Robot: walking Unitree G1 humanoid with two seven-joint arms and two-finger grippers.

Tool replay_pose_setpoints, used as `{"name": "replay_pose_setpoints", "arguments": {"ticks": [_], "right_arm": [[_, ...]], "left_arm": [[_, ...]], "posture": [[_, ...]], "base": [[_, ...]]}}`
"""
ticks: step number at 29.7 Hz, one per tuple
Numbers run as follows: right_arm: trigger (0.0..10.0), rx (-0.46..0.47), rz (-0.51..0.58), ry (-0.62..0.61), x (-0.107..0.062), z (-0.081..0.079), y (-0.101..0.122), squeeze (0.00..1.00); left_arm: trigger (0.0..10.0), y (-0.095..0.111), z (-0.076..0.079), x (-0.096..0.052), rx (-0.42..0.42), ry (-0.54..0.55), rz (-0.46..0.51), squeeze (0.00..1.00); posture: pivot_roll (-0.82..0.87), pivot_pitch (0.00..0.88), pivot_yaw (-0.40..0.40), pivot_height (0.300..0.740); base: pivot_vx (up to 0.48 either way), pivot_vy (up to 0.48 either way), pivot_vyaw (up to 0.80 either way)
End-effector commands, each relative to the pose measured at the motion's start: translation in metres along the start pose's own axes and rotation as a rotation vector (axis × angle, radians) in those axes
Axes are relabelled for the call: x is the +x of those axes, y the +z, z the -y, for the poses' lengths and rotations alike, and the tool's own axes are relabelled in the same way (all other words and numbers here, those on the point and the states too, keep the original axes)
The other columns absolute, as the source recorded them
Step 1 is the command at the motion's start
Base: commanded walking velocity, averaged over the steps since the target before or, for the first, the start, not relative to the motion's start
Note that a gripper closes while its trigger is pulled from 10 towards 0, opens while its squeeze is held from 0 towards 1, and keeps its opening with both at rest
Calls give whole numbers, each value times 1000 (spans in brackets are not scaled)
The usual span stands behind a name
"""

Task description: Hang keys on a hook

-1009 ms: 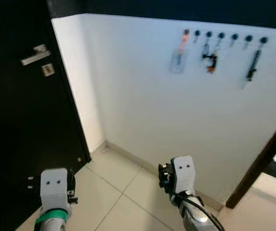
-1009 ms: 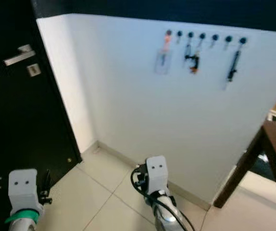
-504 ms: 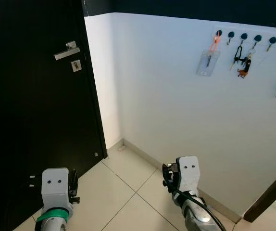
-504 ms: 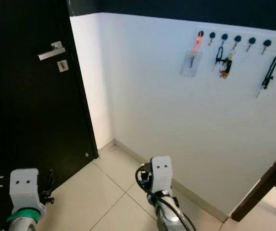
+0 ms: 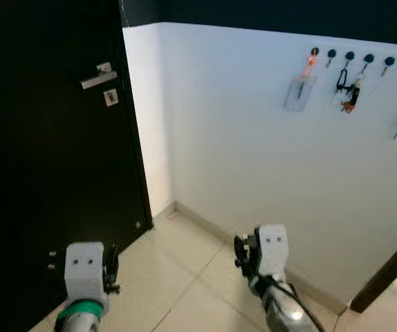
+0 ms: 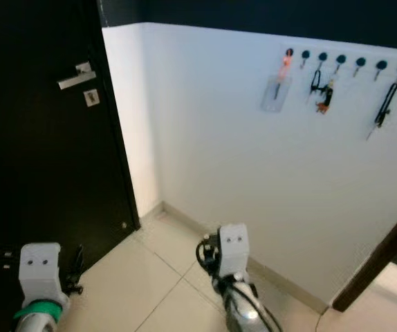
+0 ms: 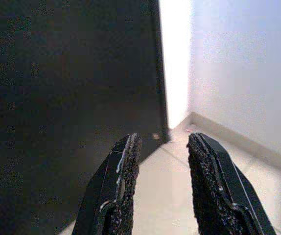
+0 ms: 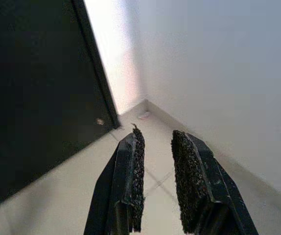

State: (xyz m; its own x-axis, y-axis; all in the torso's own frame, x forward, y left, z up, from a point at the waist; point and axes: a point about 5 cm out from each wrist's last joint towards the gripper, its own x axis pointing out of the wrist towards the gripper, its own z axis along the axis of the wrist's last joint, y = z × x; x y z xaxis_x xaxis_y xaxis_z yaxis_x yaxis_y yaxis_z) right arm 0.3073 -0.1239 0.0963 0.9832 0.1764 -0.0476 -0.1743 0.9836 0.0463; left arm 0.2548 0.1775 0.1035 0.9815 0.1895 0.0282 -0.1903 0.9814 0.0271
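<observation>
You're facing a corner: black door (image 5: 53, 173) on the left, white wall (image 5: 254, 159) ahead and right. Row of hooks (image 5: 359, 58) is far up on the wall, right side. Leftmost hook carries a clear card holder (image 5: 297, 90) on an orange strap; next along hang keys (image 5: 346, 83) with an orange tag, long axis straight down. At the right edge a dark strap (image 6: 385, 104) dangles, also vertical; the right eye view shows it whole, while the left eye view cuts it at the frame edge. Remaining hooks look bare.

Door handle (image 5: 97, 75) sits on the left, lock plate just under it. Dark table leg (image 6: 378, 259) slants in at the near right.

Both arms are low and near you, over tiled floor (image 5: 178, 277). Left gripper (image 7: 162, 171): wrist view shows its fingers (image 7: 123, 181) parted, nothing between, aimed at the door's bottom corner. Right gripper (image 8: 155, 166): fingers (image 8: 133, 176) with a narrow gap, nothing held, aimed at the floor by the skirting. Head views show the wrist housings and dark fingers beside them, not the finger gaps.
</observation>
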Motion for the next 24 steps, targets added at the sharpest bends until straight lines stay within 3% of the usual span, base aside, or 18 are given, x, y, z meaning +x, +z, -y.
{"name": "replay_pose_setpoints", "arguments": {"ticks": [1,4,7,17,24], "right_arm": [[10000,6,-28,-10,-2,3,-6,0],[10000,8,-27,-11,-2,3,-5,0],[10000,11,-26,-13,-1,3,-5,0],[10000,20,-23,-20,-1,2,-5,0],[10000,23,-25,-21,-1,2,-5,0]], "left_arm": [[10000,-3,-1,-2,-8,1,-19,0],[10000,-3,-1,-2,7,5,-28,0],[10000,-1,0,-2,39,-14,-10,0],[10000,-1,1,-2,26,-30,-11,0],[10000,-1,-2,-1,10,-15,-17,0]], "posture": [[-172,28,114,740],[-172,28,114,740],[-170,29,116,740],[-170,29,122,740],[-170,29,122,740]], "base": [[0,480,0],[0,412,0],[0,-480,0],[0,-480,0],[0,0,0]]}}
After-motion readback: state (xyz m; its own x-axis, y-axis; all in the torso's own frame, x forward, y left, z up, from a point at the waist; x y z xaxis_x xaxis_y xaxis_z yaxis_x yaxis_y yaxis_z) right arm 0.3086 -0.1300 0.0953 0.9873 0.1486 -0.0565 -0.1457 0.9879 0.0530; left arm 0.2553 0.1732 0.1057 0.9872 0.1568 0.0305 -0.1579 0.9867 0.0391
